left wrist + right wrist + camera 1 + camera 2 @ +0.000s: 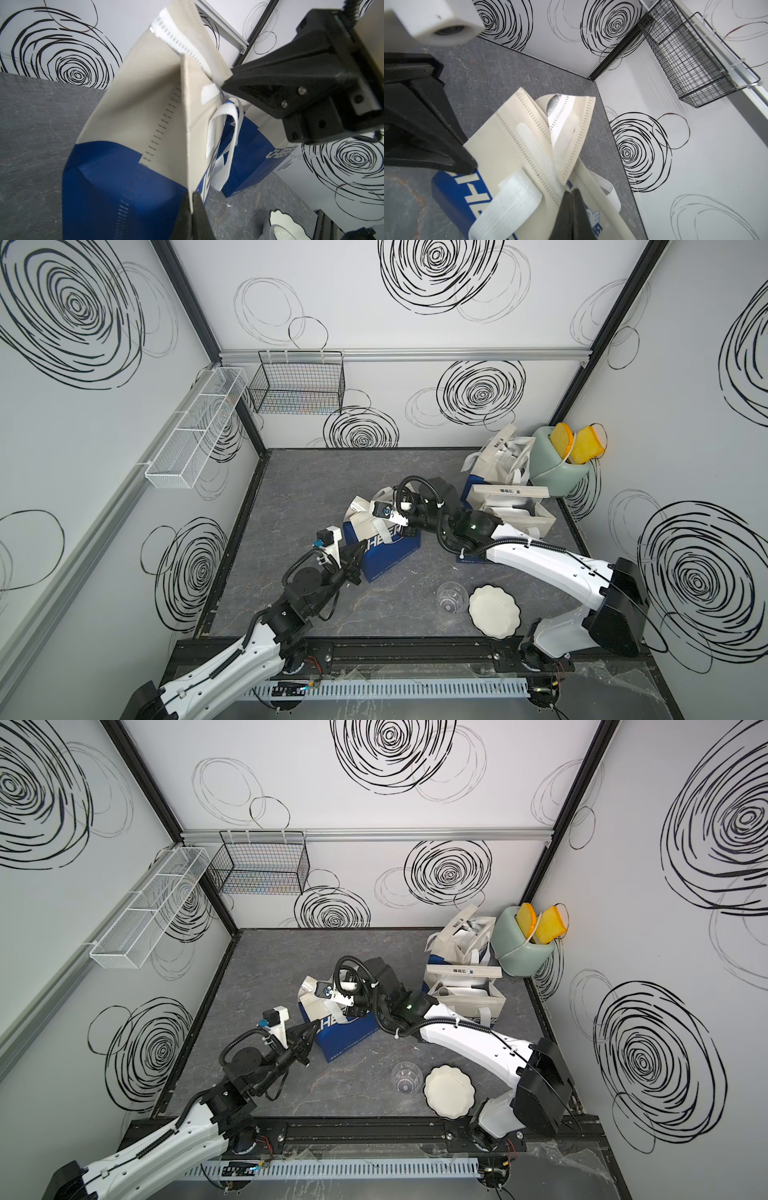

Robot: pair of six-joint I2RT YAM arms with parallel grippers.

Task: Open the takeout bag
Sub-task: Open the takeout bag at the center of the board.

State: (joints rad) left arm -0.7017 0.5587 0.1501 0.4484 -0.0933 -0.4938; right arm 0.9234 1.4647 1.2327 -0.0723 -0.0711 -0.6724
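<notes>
The takeout bag [392, 549] [347, 1038] stands mid-table, blue below and cream above, with white handles. My left gripper [362, 549] [314, 1029] is shut on the cream side fold of the bag, seen pinched in the left wrist view [192, 194]. Over the bag's top, my right gripper [405, 526] [358, 1006] is shut on a cream top flap [572, 190]. The flaps [571, 133] are twisted and partly parted, baring a white velcro strip [533, 145] and a bit of silver lining [554, 104].
Two more bags [500, 462] [513, 506] stand at the back right beside a green holder [559, 472] with yellow slices. A clear cup [451, 597] and a white scalloped plate [494, 612] lie near the front. Wire baskets [297, 383] hang on the walls.
</notes>
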